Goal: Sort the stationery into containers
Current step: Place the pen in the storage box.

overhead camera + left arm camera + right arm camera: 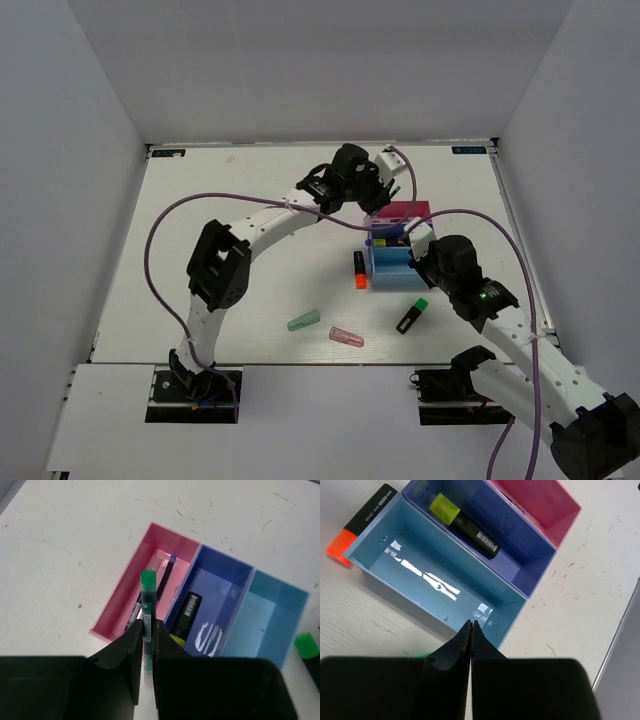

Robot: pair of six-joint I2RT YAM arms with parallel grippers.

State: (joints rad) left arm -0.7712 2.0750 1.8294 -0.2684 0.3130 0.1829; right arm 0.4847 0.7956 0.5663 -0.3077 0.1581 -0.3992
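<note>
Left gripper (147, 630): jaws narrow, pinched on a green-capped pen (148, 595). The pen sticks out past the fingertips toward 12 o'clock in the wrist view, its cap over the pink bin (122, 592).

Pink bin: at least one thin dark pen (165, 577) lies lengthwise on the floor; the exact count cannot be told.

Dark blue bin (225, 580): joined to the pink one on its 3 o'clock side. It holds a yellow-ended highlighter (185, 617) lying along its length.

Light blue bin (272, 610): joined next in the row, with glare on its floor.

Right gripper (471, 630): fingers pressed together with nothing between them, tips just above the near end wall of the light blue bin.

On the table (230, 200), top view:
- The orange-ended highlighter (359, 270) lies just beside the bins at their 9 o'clock.
- The green-ended highlighter (411, 316) lies near the bins at 5 o'clock.
- The green capsule (303, 320) and pink capsule (346, 337) lie close together at 7 o'clock, well apart from the bins.
</note>
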